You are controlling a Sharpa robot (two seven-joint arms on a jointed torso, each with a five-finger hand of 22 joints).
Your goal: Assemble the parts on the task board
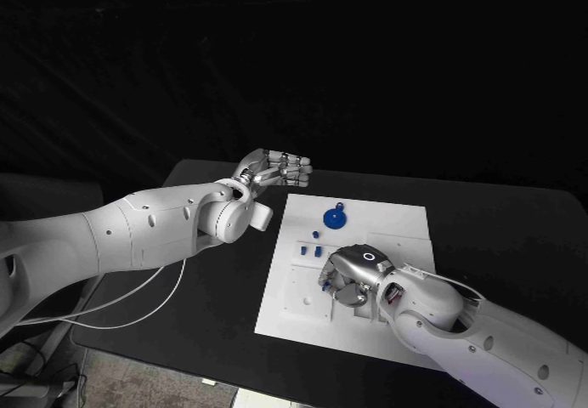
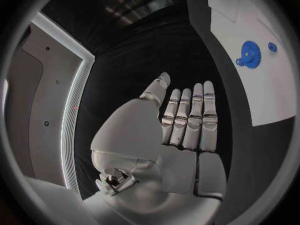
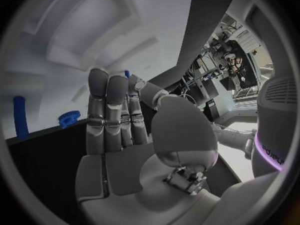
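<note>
— Black table (image 1: pixel 515 229), white task board (image 1: pixel 398 223) in the middle. How far along?

— Early, I'd judge. A blue gear (image 1: pixel 333 220) sits near the far edge, small blue parts (image 1: pixel 309 249) lie loose mid-board.

— Hands?

— Left hand (image 1: pixel 277 169) hovers beside the board's far corner, fingers straight, holding nothing. Right hand (image 1: pixel 352 274) rests low on the board; cannot tell if it grips anything.

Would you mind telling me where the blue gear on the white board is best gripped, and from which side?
Probably by its toothed rim, from above. The blue gear lies flat on the task board, so only the rim offers opposing faces to pinch. The left hand hovers near that far end of the board, holding nothing, and looks better placed than the right hand.
</note>
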